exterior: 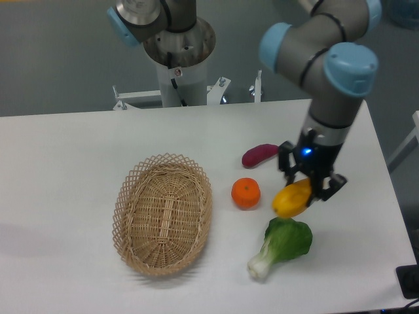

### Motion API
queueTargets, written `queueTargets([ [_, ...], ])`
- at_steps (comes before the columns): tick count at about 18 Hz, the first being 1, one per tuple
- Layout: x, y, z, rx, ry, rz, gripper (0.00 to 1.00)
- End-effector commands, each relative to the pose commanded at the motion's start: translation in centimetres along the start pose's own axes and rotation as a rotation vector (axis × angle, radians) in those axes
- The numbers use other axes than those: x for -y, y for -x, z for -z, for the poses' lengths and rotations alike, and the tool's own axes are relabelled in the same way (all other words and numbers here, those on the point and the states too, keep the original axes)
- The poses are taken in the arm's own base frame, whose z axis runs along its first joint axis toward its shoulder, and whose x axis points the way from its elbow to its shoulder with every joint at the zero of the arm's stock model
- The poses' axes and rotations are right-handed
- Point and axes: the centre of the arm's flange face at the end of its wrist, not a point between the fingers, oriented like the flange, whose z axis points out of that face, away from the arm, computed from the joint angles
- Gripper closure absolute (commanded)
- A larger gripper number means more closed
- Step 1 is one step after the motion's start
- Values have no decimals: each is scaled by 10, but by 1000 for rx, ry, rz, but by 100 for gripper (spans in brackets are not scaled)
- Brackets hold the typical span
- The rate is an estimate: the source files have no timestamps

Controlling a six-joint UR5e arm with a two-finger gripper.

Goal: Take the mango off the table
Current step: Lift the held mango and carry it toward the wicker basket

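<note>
The mango [290, 199] is a glossy yellow-orange fruit over the right side of the white table [59, 170]. It hangs between the round orange citrus [245, 193] and the table's right edge. My gripper [309, 184] holds the mango from above by its upper right end. One black finger [287, 171] stands on its left and one on its right, and they look closed against the fruit. That end of the mango is hidden under the gripper. The mango is up in the air, off the table.
A purple sweet potato [259, 155] lies just behind and left of the gripper. A green bok choy [283, 243] lies right in front of the mango. A wicker basket [163, 212] stands at the centre left. The robot base [178, 52] stands behind the table.
</note>
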Motion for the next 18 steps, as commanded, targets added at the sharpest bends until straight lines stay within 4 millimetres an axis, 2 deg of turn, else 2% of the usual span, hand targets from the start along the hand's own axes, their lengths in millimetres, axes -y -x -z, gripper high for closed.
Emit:
queueTargets([
  [5, 35, -23, 7, 2, -21, 50, 60],
  [8, 43, -29, 7, -2, -25, 56, 60],
  [12, 42, -31, 12, 0, -32, 58, 60],
  [14, 40, -32, 23, 11, -44, 59, 60],
  [18, 41, -33, 20, 8, -41, 58, 60],
])
